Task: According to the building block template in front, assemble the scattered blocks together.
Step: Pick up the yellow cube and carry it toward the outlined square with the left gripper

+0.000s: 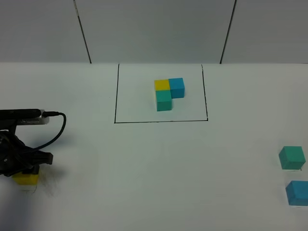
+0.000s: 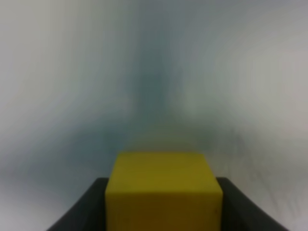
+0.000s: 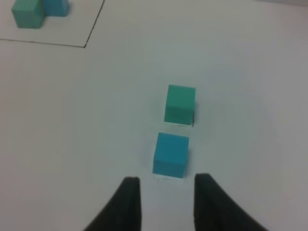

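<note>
The building block template (image 1: 168,93), yellow, blue and teal-green cubes joined in an L, sits inside a thin black rectangle at the back middle. My left gripper (image 1: 25,169) is at the far left, down at the table, shut on the scattered yellow cube (image 1: 26,179). In the left wrist view the yellow cube (image 2: 163,192) fills the gap between the black fingers (image 2: 89,211). The teal-green cube (image 1: 291,157) and blue cube (image 1: 297,192) lie at the right edge. In the right wrist view my right gripper (image 3: 166,195) is open just short of the blue cube (image 3: 171,154), with the teal-green cube (image 3: 180,103) beyond it.
A black cable (image 1: 57,126) loops from the left arm above the table. The template's black frame line (image 1: 161,121) runs across the back middle; its corner (image 3: 85,46) and part of the template cubes (image 3: 30,13) show in the right wrist view. The right arm is out of the exterior view.
</note>
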